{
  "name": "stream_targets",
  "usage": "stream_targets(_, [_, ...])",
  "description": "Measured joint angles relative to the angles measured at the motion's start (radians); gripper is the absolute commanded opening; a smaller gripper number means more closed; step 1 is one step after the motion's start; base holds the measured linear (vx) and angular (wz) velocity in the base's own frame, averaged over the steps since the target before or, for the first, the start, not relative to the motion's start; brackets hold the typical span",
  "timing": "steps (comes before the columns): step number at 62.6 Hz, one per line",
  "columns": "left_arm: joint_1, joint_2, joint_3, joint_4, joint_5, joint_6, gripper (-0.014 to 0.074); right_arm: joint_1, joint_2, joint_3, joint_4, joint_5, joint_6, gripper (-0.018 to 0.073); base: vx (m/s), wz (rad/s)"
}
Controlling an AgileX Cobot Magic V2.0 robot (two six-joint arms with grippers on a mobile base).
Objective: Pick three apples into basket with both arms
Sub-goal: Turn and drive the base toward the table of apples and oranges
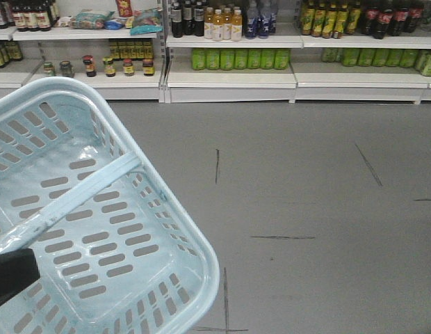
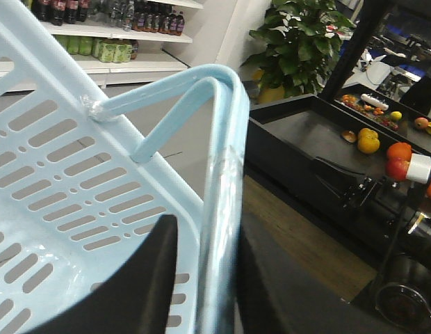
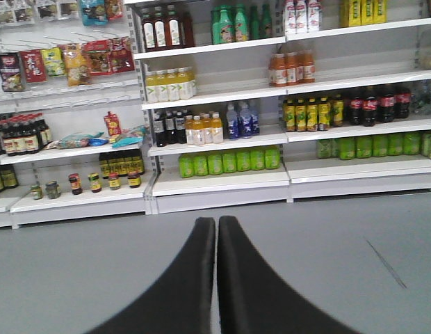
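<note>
On basket (image 2: 62,181) handle, left pincer (image 2: 205,240) tight.

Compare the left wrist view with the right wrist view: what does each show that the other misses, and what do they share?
Only the left wrist view: the left gripper closed on the handle of the basket, a potted plant, and a black counter carrying oranges. Only the right wrist view: the right gripper shut and empty, hanging snack packets and jars on a low shelf. Both: white store shelves with a row of green bottles.
</note>
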Motion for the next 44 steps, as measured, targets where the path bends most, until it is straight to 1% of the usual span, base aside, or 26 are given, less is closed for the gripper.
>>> stream_targets(13, [0.000,0.000,0.000,0.000,0.000,0.000,-0.0006,0.000,0.000,0.000,0.000,0.000,0.000,-0.0005,0.20,-0.45])
stream_targets(44, [0.000,0.000,0.000,0.000,0.000,0.000,-0.0006,0.000,0.000,0.000,0.000,0.000,0.000,-0.0005,0.16,-0.60])
